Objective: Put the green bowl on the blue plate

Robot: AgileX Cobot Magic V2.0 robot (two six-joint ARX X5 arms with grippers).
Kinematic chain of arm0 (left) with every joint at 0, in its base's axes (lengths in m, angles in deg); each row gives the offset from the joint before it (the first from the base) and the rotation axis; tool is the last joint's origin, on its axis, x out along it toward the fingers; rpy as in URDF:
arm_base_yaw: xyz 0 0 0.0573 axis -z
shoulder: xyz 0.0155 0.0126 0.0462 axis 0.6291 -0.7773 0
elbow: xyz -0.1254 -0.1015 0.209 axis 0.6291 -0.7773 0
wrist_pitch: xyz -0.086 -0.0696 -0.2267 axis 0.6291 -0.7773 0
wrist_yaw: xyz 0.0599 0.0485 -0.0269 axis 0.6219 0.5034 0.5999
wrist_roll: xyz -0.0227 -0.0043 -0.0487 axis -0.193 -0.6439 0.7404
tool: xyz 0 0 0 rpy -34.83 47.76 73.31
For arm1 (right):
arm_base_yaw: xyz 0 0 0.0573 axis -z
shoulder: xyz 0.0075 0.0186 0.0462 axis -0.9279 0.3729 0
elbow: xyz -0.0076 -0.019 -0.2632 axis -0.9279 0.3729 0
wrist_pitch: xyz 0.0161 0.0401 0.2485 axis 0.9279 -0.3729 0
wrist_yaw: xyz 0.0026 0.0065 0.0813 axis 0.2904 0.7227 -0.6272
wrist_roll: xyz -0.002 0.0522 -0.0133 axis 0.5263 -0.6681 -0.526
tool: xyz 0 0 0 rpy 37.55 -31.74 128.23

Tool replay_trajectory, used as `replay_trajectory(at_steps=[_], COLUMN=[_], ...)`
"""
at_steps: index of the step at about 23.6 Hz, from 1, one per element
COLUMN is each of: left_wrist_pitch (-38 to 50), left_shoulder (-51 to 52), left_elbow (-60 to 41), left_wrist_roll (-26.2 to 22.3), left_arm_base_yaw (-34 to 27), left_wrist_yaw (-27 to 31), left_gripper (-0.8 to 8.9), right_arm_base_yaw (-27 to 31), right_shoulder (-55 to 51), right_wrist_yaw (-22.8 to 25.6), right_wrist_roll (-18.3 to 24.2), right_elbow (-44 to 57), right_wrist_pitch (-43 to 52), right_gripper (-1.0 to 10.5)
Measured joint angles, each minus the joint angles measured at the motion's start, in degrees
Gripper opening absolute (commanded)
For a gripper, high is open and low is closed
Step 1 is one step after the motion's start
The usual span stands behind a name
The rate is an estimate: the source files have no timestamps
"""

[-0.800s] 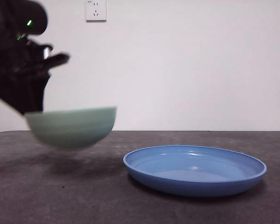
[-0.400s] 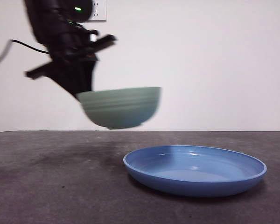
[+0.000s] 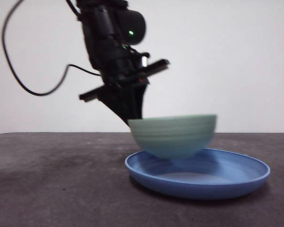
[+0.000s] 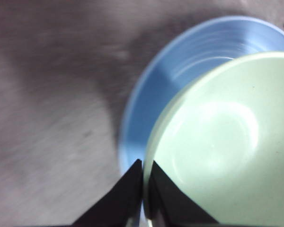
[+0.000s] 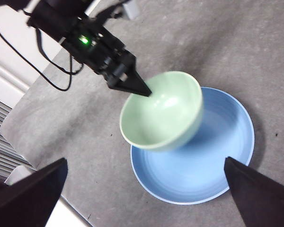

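while the bowl (image 3: pixel 173 135) is held in the air over the plate (image 3: pixel 241 177), its rim is pinched by the closed left pincer (image 4: pixel 144 177). it looks stiff, light, glossy, so probably slippery; right pincer (image 5: pixel 144 189) is seen wide open.

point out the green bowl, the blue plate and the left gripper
green bowl (image 3: pixel 173 135), front view, outer wall
blue plate (image 3: pixel 236 184), front view, outer rim
left gripper (image 4: pixel 144 176), left wrist view, between fingertips at the bowl's rim
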Motion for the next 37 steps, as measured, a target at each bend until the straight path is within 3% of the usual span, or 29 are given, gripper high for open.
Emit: replay_trajectory(at_steps=[21, 23, 25, 27, 34, 37], left_wrist_pitch=[2.3, 2.5, 3.0, 2.9, -1.0, -4.3], left_shoulder=[-2.6, -2.6, -2.6, -2.6, 0.8, 6.9], left_elbow=[0.5, 0.5, 0.5, 0.9, 3.7, 4.1], left_wrist_roll=[-0.2, -0.2, -0.2, -0.2, -0.3, -1.9], left_arm_base_yaw=[3.7, 3.7, 3.7, 3.7, 3.7, 3.7], left_wrist_yaw=[2.4, 2.4, 2.4, 2.4, 2.4, 2.4], left_gripper=[0.39, 1.61, 3.59, 4.95, 5.50, 6.59], right_arm_base_yaw=[0.0, 0.0, 0.0, 0.0, 0.0, 0.0], right_shoulder=[0.0, 0.0, 0.0, 0.0, 0.0, 0.0], right_wrist_yaw=[0.0, 0.0, 0.0, 0.0, 0.0, 0.0], right_wrist_roll=[0.0, 0.0, 0.0, 0.0, 0.0, 0.0], right_elbow=[0.0, 0.0, 0.0, 0.0, 0.0, 0.0], right_wrist_pitch=[0.0, 0.0, 0.0, 0.0, 0.0, 0.0], right_gripper=[6.3, 6.3, 6.3, 6.3, 6.3, 6.3])
